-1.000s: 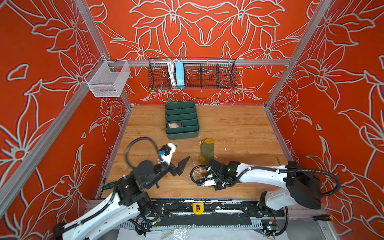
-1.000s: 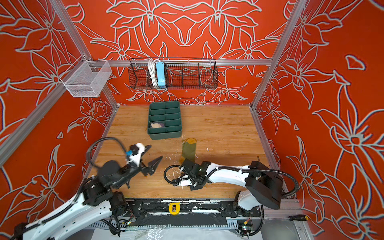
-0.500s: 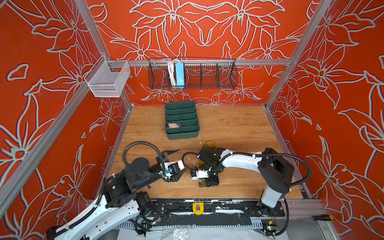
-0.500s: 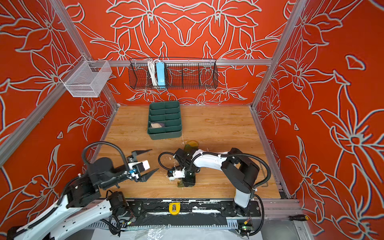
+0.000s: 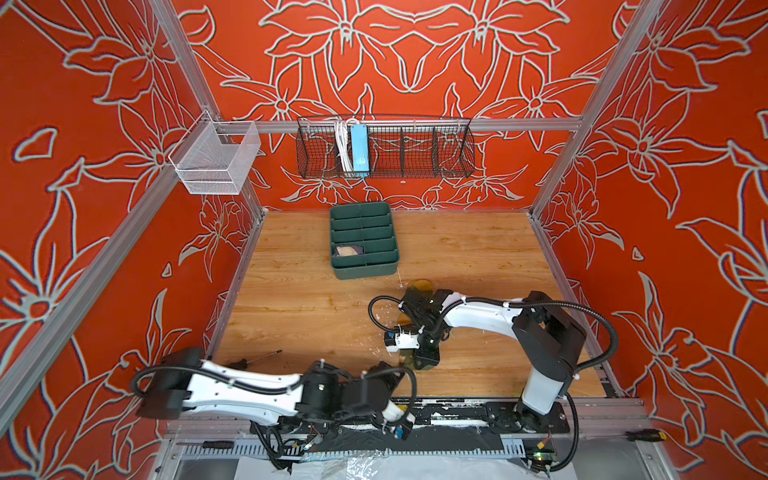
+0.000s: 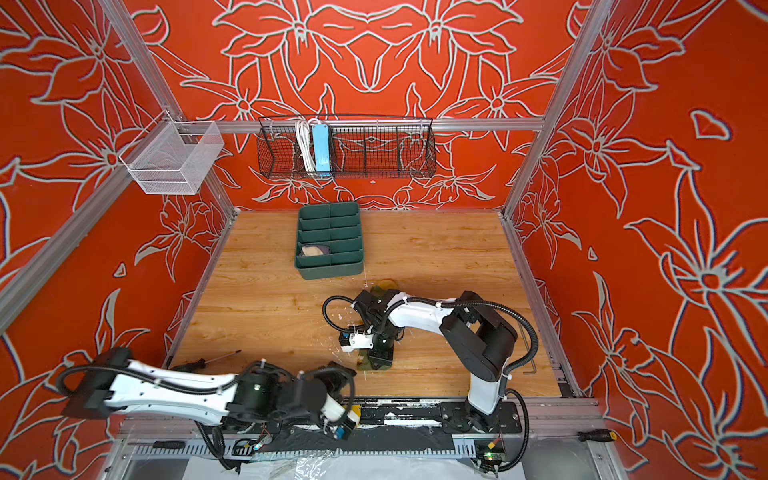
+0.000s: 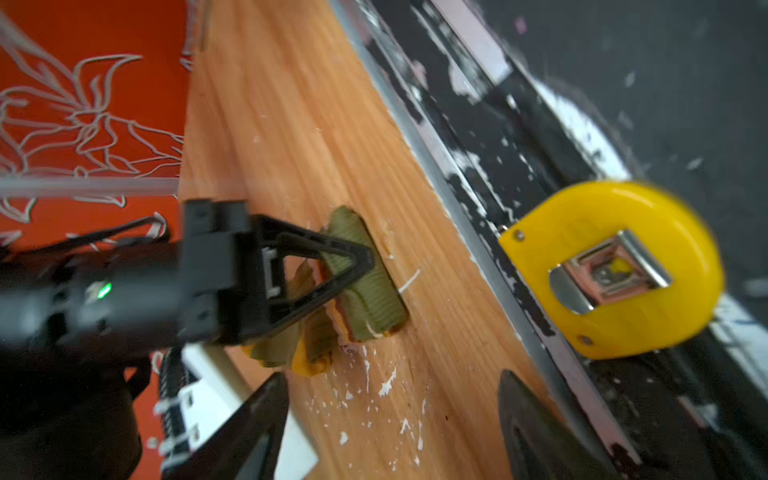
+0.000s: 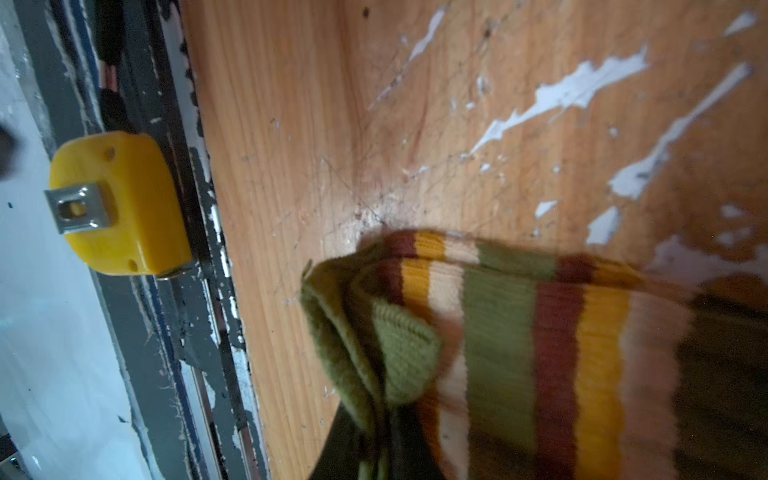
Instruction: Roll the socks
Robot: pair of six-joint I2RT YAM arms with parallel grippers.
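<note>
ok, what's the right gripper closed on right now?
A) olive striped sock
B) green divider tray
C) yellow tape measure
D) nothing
A: both wrist views show the right gripper pinched shut on the olive sock, at its striped cuff end.

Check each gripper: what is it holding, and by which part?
The right gripper pinches the green sock at its striped cuff end; the left gripper is open and holds nothing.
</note>
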